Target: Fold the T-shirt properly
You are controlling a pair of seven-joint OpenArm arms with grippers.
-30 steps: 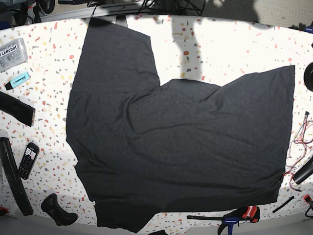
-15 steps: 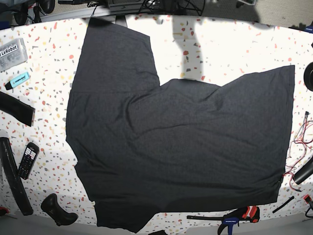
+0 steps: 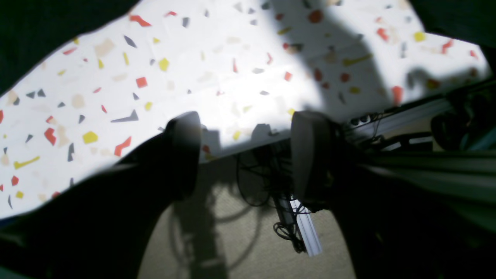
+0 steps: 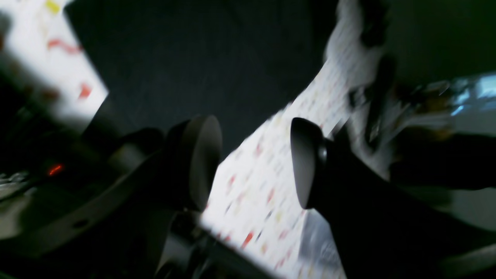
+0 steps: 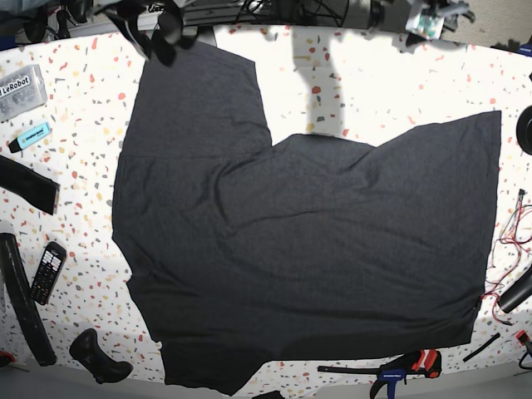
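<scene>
The T-shirt (image 5: pixel 299 258) lies spread plain side up across the middle of the terrazzo counter (image 5: pixel 391 83), with one sleeve reaching toward the far edge and the body running out to the right. No fold shows in it yet, so the step in hand looks like the opening approach, before any grasp.

At the T-shirt's far left corner, over the sleeve's end, the right gripper (image 5: pixel 162 29) hangs above the cloth. In its wrist view the right gripper (image 4: pixel 255 162) has its fingers (image 4: pixel 201 159) spread wide with nothing between them, dark fabric beyond and bare counter beneath.

Farther right, past the T-shirt's far edge, the left gripper (image 5: pixel 428 18) sits well apart from the cloth. Its wrist view shows the left gripper (image 3: pixel 248 155) with fingers (image 3: pixel 310 155) wide and empty over the counter's edge.

The next move probably calls for each arm to descend to a hem or sleeve edge and pinch only the top layer.
</scene>
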